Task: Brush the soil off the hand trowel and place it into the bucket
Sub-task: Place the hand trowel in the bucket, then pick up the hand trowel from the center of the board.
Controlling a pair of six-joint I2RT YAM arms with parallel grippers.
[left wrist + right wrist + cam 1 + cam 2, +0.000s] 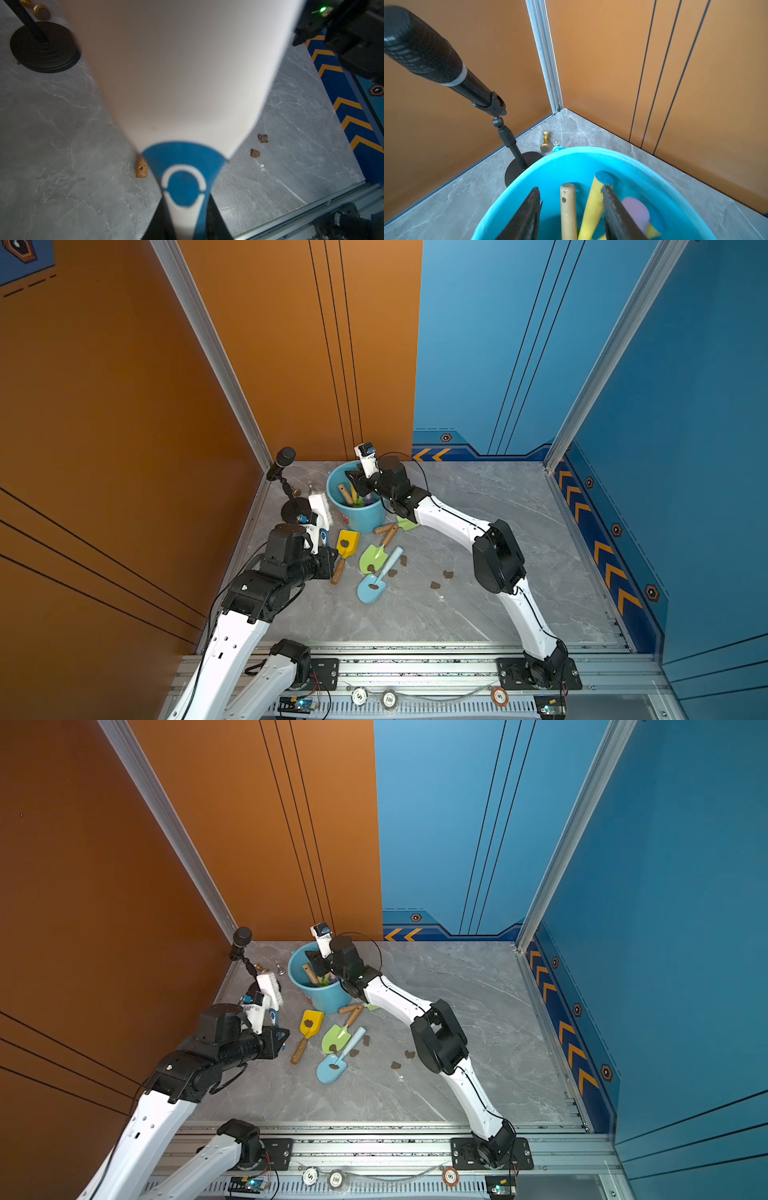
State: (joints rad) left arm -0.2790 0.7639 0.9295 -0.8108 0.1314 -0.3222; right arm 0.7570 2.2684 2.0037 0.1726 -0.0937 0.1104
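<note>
— How is the tabletop (478,614) laid out?

— The right arm (446,510) reaches to the far left corner, where the bucket (363,520) stands. The right jaws hang spread inside its mouth. A wooden-handled trowel (568,207) stands between them, already in the bucket and touching neither jaw as far as I can tell.

— And the left arm (249,585)?

— The left jaws are pinching the brush (320,506) by its blue-and-white handle, with the bristle head raised just beside the bucket.

— What is left to clean?

— Three trowels lie in the open between the arms, on the robot's side of the bucket: the yellow trowel (346,543), the green trowel (374,556) and the light-blue trowel (371,589). Each has a lump of the soil (374,585) on its blade, and more lumps lie loose nearby.

— Which relation decides the next move?

— My guess is the green trowel. Its long axis points at the bucket, with the wooden handle nearest the right jaws and the blade toward the robot. Those jaws would need to rise clear of the rim and come back toward the robot. The yellow trowel lies the other way round and is nearer the left arm.
</note>
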